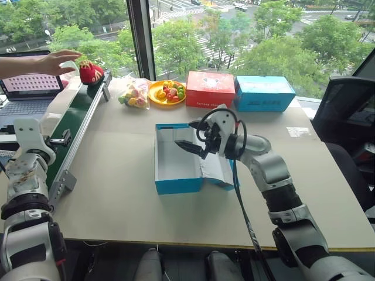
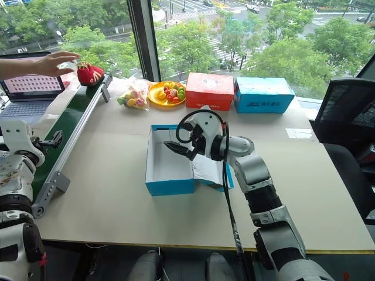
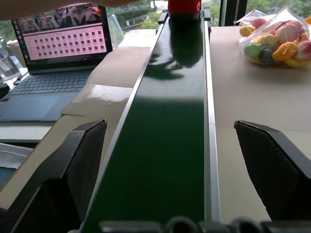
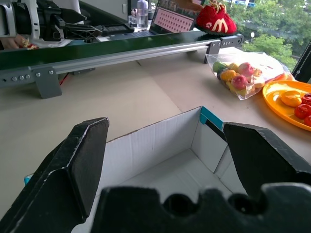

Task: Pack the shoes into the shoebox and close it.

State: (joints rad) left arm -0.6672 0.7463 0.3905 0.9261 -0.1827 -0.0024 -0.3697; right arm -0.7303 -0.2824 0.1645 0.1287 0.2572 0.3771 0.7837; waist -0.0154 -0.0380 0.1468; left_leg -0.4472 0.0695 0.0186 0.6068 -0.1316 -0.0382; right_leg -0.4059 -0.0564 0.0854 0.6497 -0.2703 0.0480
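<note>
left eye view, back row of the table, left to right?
Shoes on the conveyor's far end → bag of fruit → yellow plate → red box → lighter blue box.

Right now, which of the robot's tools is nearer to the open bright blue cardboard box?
The right. The right tool hangs open over the bright blue cardboard box, above its white inside. The left tool is off at the green conveyor belt by the table's left edge.
</note>
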